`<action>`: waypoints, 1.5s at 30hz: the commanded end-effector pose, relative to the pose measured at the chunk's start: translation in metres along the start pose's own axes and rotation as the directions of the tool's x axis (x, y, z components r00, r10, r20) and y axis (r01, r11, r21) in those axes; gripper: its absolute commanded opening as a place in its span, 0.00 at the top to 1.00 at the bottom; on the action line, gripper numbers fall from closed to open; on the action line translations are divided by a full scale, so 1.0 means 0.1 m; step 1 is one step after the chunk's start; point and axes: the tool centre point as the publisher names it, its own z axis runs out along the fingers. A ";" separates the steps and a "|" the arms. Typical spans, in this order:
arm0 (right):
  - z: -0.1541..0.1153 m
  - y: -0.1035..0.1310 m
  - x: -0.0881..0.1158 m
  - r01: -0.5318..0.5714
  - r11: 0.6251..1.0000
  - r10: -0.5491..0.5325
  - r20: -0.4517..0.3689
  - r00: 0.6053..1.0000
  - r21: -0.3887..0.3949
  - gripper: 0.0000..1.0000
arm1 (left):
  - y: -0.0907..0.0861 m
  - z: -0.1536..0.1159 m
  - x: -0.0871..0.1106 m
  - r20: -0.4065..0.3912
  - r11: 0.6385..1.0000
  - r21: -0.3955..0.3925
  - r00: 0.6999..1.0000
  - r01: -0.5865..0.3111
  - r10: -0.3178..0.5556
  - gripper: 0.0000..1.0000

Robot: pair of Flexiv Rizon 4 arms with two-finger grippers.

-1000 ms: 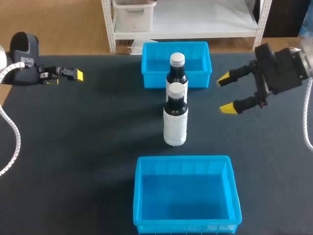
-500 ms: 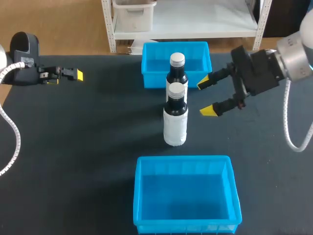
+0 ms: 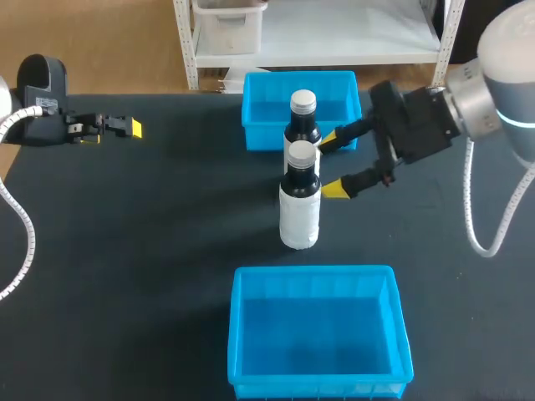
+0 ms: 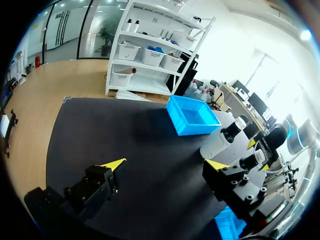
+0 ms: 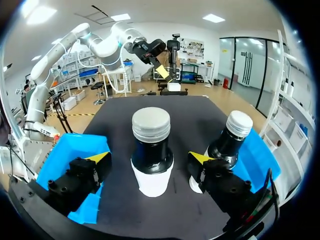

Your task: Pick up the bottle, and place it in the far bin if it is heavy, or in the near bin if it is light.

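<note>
Right pincer hung spread wide beside the nearer bottle, which stood upright on the desk between far bin and near bin, neck just ahead of the gap, apparently untouched. Left pincer, also released, sat well apart.

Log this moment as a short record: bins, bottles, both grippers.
far bin: at the far edge of the table
near bin: at the near edge, nothing in it
near bottle: upright between the bins
far bottle: upright right behind it, by the far bin
right gripper: open, beside the near bottle, not touching it
left gripper: open, off at the left, holding nothing
</note>
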 end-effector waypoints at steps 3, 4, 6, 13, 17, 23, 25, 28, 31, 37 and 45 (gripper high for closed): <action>0.16 -0.07 -0.03 -0.008 1.000 0.008 0.002 1.000 -0.009 0.00 | 0.00 0.00 0.00 0.000 1.000 0.000 1.000 0.000 0.000 0.00; 0.19 -0.06 -0.04 -0.009 1.000 0.009 -0.004 1.000 -0.010 0.00 | 0.00 0.00 0.00 0.000 1.000 0.000 1.000 0.000 0.000 0.00; 0.24 -0.05 -0.05 -0.002 1.000 0.002 -0.025 1.000 -0.002 0.00 | 0.00 0.00 0.00 0.000 1.000 0.000 1.000 0.000 0.000 0.00; 0.30 -0.03 -0.13 -0.001 1.000 0.001 -0.007 1.000 -0.015 0.00 | 0.00 0.00 0.00 0.000 1.000 0.000 1.000 0.000 0.000 0.00; 0.31 -0.02 -0.15 -0.003 1.000 0.003 0.002 1.000 -0.020 0.00 | 0.00 0.00 0.00 0.000 1.000 0.000 1.000 0.000 0.000 0.00; 0.34 -0.02 -0.15 -0.019 0.999 0.020 0.017 1.000 -0.026 0.00 | 0.00 0.00 0.00 0.000 1.000 0.000 1.000 0.000 0.000 0.00; 0.35 -0.02 -0.16 -0.022 0.999 0.022 0.019 1.000 -0.026 0.00 | 0.00 0.00 0.00 0.000 1.000 0.000 1.000 0.000 0.000 0.00; 0.37 -0.03 -0.16 -0.024 0.999 0.024 0.021 0.999 -0.027 0.00 | 0.00 0.00 0.00 0.000 1.000 0.000 1.000 0.000 0.000 0.00; 0.39 -0.03 -0.16 -0.025 0.999 0.026 0.023 0.999 -0.028 0.00 | 0.00 0.00 0.00 0.000 1.000 0.000 1.000 0.000 0.000 0.00; 0.39 -0.05 -0.14 -0.030 0.999 0.030 0.022 0.999 -0.027 0.38 | 0.00 0.00 0.00 0.000 1.000 0.000 1.000 0.000 0.000 0.00; 0.39 -0.06 -0.14 -0.030 0.999 0.031 0.022 0.999 -0.026 0.69 | 0.00 0.00 0.00 0.000 1.000 0.000 1.000 0.000 0.000 0.00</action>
